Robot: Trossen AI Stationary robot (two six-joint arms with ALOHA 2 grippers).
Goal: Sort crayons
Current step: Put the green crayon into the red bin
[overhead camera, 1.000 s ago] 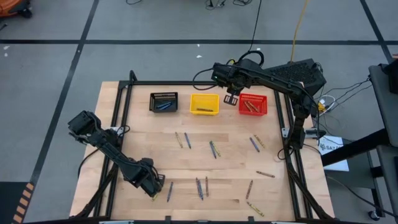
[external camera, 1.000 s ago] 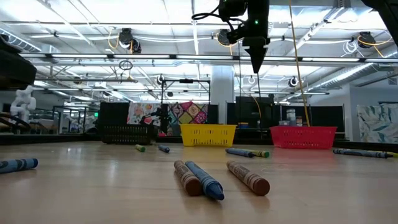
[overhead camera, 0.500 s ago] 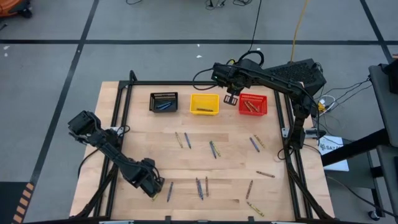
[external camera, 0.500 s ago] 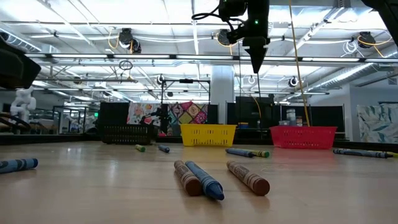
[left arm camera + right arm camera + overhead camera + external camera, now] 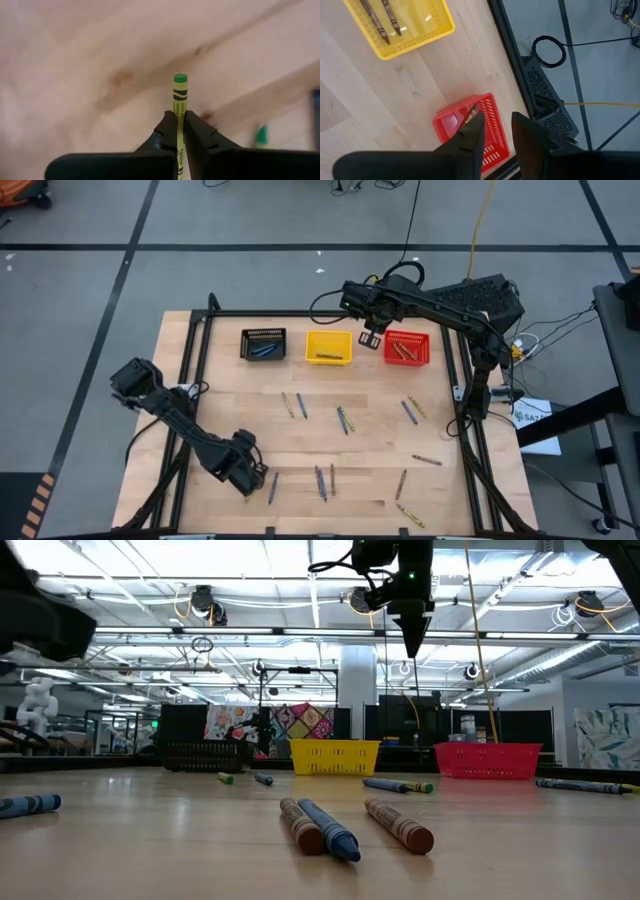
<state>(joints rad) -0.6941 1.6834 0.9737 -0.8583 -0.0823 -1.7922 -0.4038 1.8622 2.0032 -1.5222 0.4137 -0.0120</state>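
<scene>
My left gripper (image 5: 246, 470) (image 5: 180, 119) is low over the table's near left part, shut on a yellow-green crayon (image 5: 180, 95). My right gripper (image 5: 372, 338) (image 5: 496, 125) is open and empty, high above the gap between the yellow bin (image 5: 329, 347) and the red bin (image 5: 406, 348). A black bin (image 5: 264, 344) holds blue crayons. Several loose crayons lie flat on the table, among them a blue one (image 5: 272, 487), a pair (image 5: 294, 405) and a brown one (image 5: 427, 460). The low view shows brown and blue crayons (image 5: 320, 825) up close. My left gripper pinches the yellow-green crayon's wrapped shaft (image 5: 180, 107) between its two fingers. The crayon lies level across the fingers, and its green tip (image 5: 180, 78) sticks out sideways past them. I cannot tell whether the tip touches the wood.
The three bins stand in a row along the table's far side. A black frame rail (image 5: 195, 370) runs along the table's left, far and right sides. Bare wood (image 5: 370, 395) lies between the bins and the scattered crayons. In the right wrist view the yellow bin (image 5: 400, 25) holds two crayons.
My left gripper has shifted a little toward the table's right edge, still shut on the crayon. My right gripper has kept still.
</scene>
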